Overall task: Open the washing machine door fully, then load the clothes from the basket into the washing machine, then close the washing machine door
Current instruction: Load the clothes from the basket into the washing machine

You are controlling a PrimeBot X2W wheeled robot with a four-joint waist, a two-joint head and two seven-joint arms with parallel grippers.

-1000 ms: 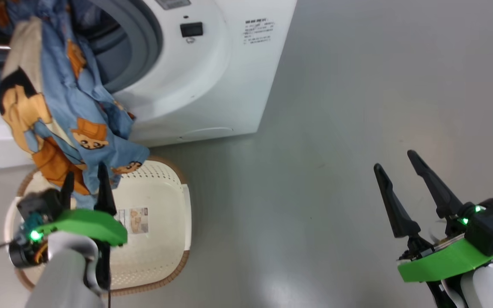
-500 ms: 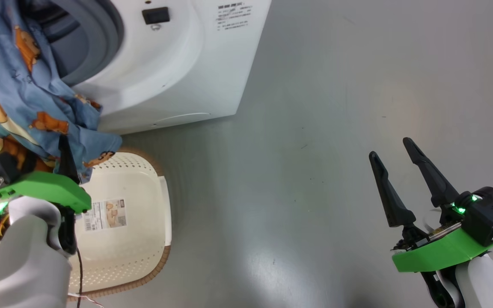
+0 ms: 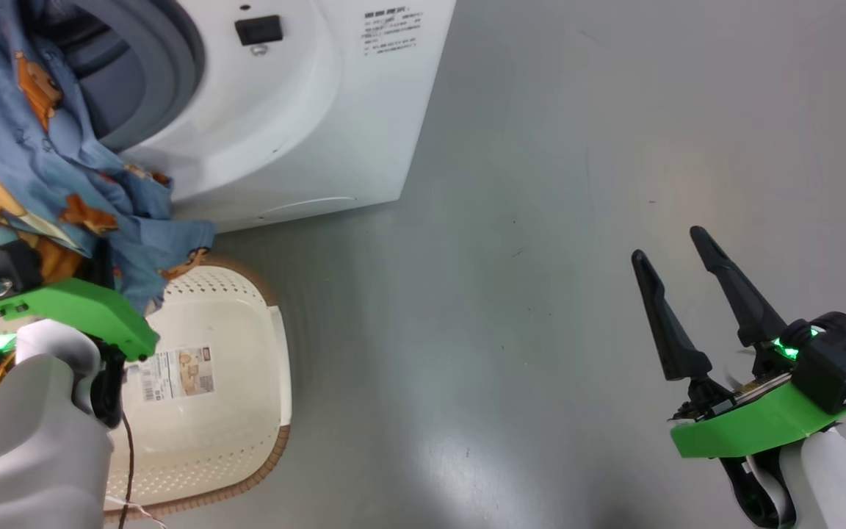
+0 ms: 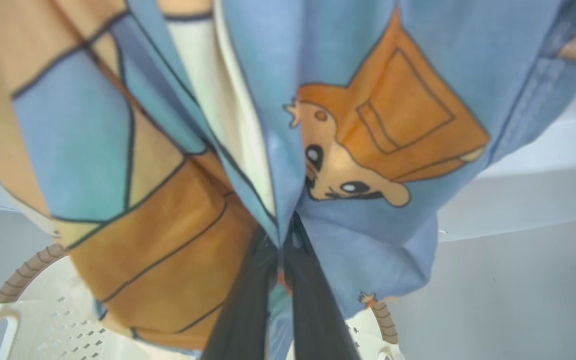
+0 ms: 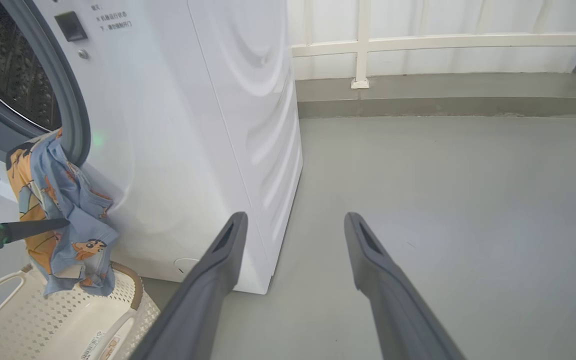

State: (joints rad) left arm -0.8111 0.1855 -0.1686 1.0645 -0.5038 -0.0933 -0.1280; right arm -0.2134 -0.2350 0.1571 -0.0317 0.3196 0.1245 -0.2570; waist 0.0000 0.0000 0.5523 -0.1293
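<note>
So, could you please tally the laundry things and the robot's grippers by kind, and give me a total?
washing machine: 1
basket: 1
bundle of clothes: 1 (the garments in it cannot be counted apart)
grippers: 2, the left gripper shut on the clothes, the right gripper open
Total: 5

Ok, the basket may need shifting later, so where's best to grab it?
Probably by the side handle of the basket facing the right gripper: a loop along the rim that jaws can close across. Come from above, since the basket stands upright on the floor.
</note>
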